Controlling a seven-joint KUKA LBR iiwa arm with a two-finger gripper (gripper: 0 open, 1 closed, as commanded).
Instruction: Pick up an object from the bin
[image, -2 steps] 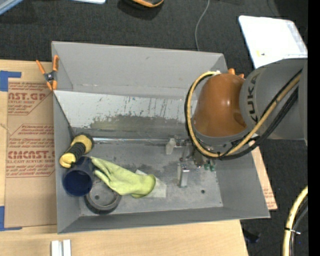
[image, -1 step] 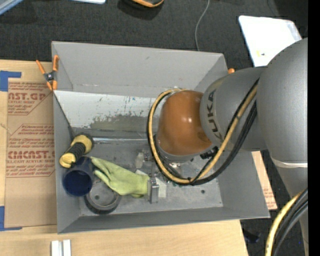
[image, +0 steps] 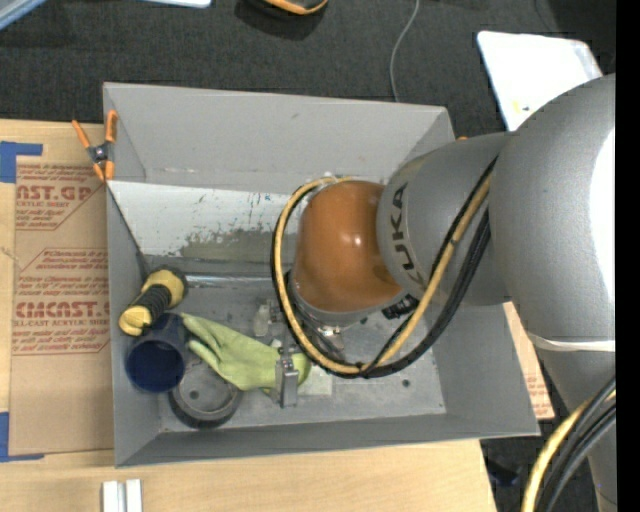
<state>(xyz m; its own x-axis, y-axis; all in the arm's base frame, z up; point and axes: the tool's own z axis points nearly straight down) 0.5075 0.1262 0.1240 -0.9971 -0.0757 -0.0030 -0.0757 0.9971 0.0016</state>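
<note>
A dark surface shows behind the grey bin (image: 200, 130), whose sloped walls drop to a scuffed floor. The arm (image: 560, 220) comes in from 3 o'clock. Its broad grey body covers the bin's right side, and the last link bends down and toward 9 o'clock. The wrist points almost straight down at the floor, capped by the rounded orange cover (image: 340, 245) near the bin's centre. Yellow and black cables (image: 283, 230) loop round the cover from 12 o'clock, down its 9 o'clock side and under to 5 o'clock.

The gripper (image: 279, 349) shows at 7 o'clock of the cover, low over the floor. Its fingers (image: 290, 380) stand apart, one toward 12 o'clock and the other toward 6. The right end of a crumpled green cloth (image: 232, 355) lies between them. The lower finger sits on the cloth's edge, though nothing is pinched.

The cloth stretches from the gripper toward 9 o'clock, on the floor's front half. At its far end a dark blue cup (image: 152, 365) lies on its side, mouth toward 6 o'clock, touching the cloth. At 12 o'clock of the cup lies a yellow and black handle (image: 152, 300), tilted. A grey ring (image: 205, 402) lies flat at 6 o'clock of the cloth, against the front wall, with the cloth's edge lapping over it.
</note>
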